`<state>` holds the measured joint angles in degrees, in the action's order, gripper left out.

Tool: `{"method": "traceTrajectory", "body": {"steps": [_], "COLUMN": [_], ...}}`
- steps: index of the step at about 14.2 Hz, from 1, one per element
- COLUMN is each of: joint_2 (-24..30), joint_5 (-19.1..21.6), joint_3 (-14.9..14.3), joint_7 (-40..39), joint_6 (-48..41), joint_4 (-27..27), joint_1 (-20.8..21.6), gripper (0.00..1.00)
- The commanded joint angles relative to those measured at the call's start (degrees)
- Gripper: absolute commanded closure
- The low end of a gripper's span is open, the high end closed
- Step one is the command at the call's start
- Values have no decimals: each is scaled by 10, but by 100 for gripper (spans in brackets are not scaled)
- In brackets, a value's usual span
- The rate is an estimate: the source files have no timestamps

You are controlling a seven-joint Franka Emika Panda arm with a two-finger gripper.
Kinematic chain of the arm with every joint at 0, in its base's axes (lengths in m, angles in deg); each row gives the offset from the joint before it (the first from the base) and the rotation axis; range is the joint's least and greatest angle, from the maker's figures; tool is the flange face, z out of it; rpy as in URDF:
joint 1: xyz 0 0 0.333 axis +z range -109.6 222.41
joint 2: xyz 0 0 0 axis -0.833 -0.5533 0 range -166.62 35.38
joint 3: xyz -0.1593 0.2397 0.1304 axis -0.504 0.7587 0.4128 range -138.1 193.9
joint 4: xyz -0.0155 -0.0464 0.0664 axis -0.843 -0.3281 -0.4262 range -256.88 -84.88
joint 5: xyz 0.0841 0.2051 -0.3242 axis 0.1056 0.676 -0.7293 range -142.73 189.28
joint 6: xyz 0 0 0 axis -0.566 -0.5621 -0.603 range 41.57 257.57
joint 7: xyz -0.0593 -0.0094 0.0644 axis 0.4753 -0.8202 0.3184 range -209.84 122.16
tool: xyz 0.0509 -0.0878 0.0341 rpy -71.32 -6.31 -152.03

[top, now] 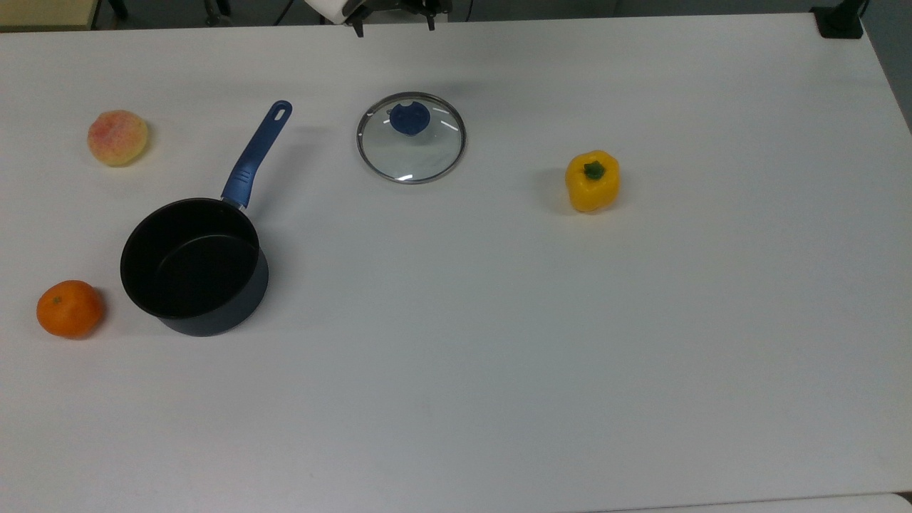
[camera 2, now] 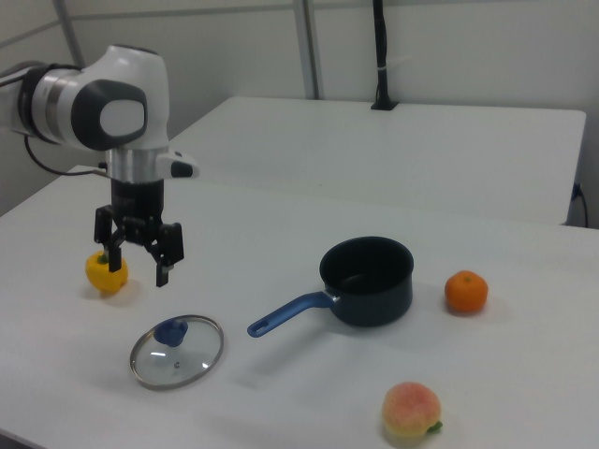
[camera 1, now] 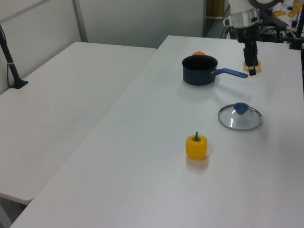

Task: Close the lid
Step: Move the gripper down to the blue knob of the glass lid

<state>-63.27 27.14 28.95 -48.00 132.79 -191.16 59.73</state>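
Note:
The lid [top: 411, 137], clear glass with a metal rim and a blue knob, lies flat on the white table; it also shows at lid [camera 1: 240, 117] and lid [camera 2: 177, 350]. The black saucepan [top: 192, 267] with a blue handle stands uncovered to the top view's left of the lid, also seen as saucepan [camera 1: 200, 70] and saucepan [camera 2: 367, 279]. My gripper [camera 2: 137, 269] hangs open and holds nothing, in the air above the table, a little up and left of the lid in the right view. In the top view the gripper [top: 394, 28] is at the upper edge; in the left view the gripper [camera 1: 252, 69] hangs before the peach.
A yellow pepper [top: 592, 181] stands to the top view's right of the lid. An orange [top: 69, 308] lies beside the saucepan, and a peach [top: 117, 137] lies near the handle's far side. A second white table [camera 1: 61, 109] adjoins in the left view.

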Motion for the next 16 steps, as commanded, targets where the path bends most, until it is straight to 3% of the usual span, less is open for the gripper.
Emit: {"method": "traceTrajectory", "body": {"steps": [1, 3, 10, 16], "joint_2": [27, 49, 58, 29], "joint_5": [-24, -41, -47, -44], "joint_3": [19, 21, 30, 40], "joint_7": [-23, -23, -18, -9], "joint_6": [27, 92, 339, 416], "joint_4": [-71, -131, -239, -254], "joint_1": [1, 2, 3, 5], "gripper": [0, 0, 0, 0]}}
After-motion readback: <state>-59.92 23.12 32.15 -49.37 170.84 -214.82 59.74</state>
